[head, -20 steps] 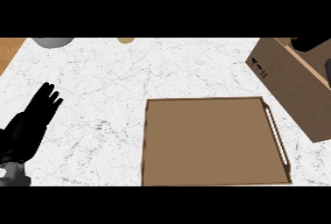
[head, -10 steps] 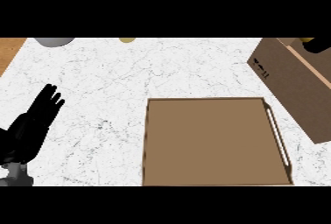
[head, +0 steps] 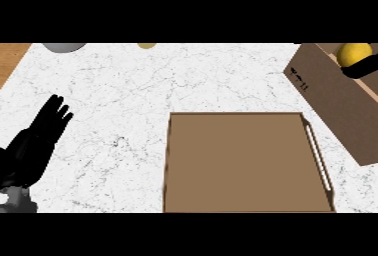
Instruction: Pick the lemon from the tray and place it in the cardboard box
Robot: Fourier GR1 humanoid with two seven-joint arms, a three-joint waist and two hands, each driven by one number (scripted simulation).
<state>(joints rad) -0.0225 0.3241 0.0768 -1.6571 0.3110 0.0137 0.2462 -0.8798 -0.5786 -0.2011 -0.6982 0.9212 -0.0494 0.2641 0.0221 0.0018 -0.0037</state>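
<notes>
The right hand is seen curled round the lemon, which has now been carried over the box, so only letting go looks left. The tray is bare. The left hand is rested open on the surface.

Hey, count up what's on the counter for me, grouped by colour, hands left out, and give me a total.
Brown: 2, the tray and the cardboard box
Yellow: 1, the lemon, over the box in the right robot hand
Grey: 1, a round thing cut off by the far edge
Pale yellowish: 1, a small thing at the far edge, too cropped to name
Total: 5
</notes>
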